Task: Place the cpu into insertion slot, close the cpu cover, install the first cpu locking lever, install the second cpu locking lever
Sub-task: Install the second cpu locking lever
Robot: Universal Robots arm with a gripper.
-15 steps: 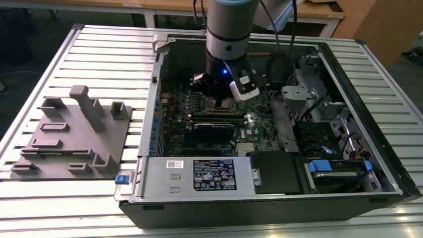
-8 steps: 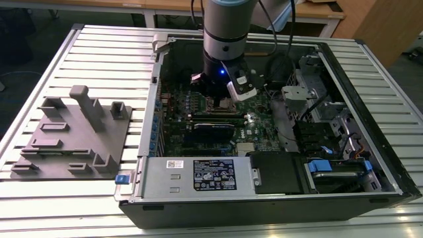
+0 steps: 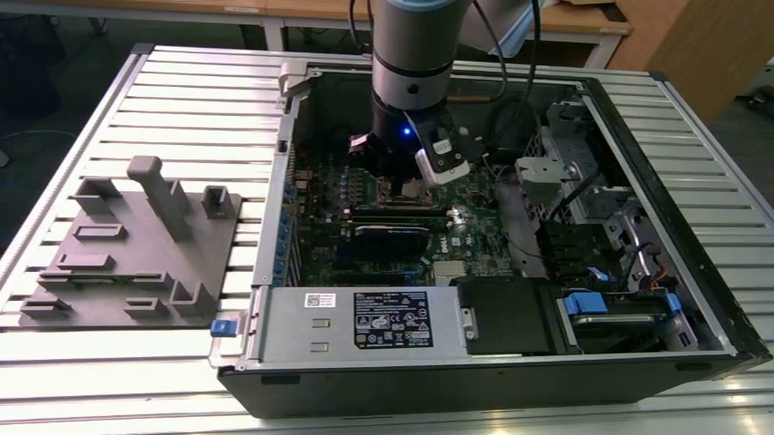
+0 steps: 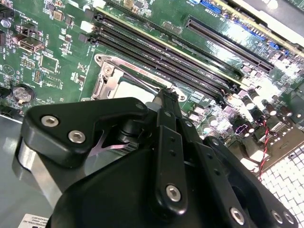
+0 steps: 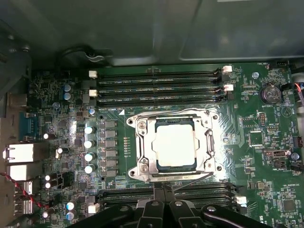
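The cpu (image 5: 175, 144), a pale silver square, lies in the insertion slot (image 5: 131, 121) on the green motherboard. The cpu cover (image 5: 143, 142), a silvery frame, lies flat around the chip, which shows through its window. A thin wire locking lever (image 5: 192, 176) runs along the socket edge nearest my gripper. My gripper (image 5: 164, 189) hovers just off that edge with its black fingers (image 4: 167, 102) pressed together and nothing visibly between them. In the second wrist view the cpu (image 4: 133, 88) sits just beyond the fingertips. In the exterior view my gripper (image 3: 405, 188) reaches down into the open computer case.
Long black memory slots (image 5: 156, 85) flank the socket on two sides (image 5: 202, 192). Capacitors (image 5: 89, 149) stand beside it. The case walls (image 3: 653, 181), drive bays (image 3: 604, 308) and power supply (image 3: 362, 317) ring the board. A grey fixture plate (image 3: 133, 245) lies at the exterior view's left.
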